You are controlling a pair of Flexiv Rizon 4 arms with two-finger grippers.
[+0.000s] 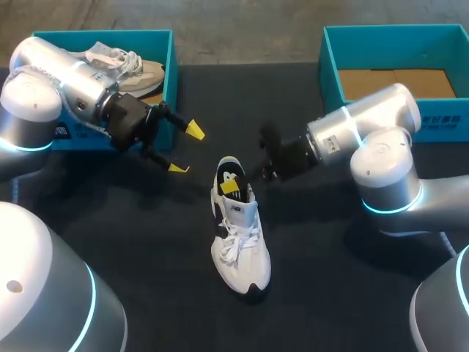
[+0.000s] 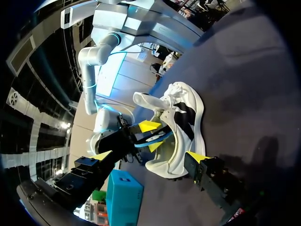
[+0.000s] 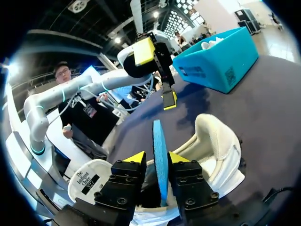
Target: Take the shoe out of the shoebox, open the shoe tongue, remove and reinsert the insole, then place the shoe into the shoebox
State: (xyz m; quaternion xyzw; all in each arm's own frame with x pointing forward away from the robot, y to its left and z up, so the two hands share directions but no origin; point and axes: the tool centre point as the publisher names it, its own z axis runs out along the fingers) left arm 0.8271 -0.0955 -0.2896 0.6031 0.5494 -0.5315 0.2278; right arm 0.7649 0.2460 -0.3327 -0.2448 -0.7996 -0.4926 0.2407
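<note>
Black table (image 1: 330,308): white shoe (image 1: 238,235) upright; right gripper (image 3: 157,159) slightly open around blue insole (image 3: 159,139); left gripper (image 1: 186,149) spread.

O/head light, soft shadows by shoe (image 1: 240,242) on dk table (image 1: 168,249); lamp glare in wrist views.

Head view: set high above and behind the robot, looking steeply down on the dark table (image 1: 330,293) and taking in the whole work area. Left wrist view: looks out along the left gripper (image 2: 149,155), fingers spread wide, toward the white shoe (image 2: 186,122) a short way ahead. Right wrist view: very close over the shoe's opening, with the right gripper (image 3: 156,157) slightly open around the blue insole (image 3: 159,141). All three views share the shoe.
</note>
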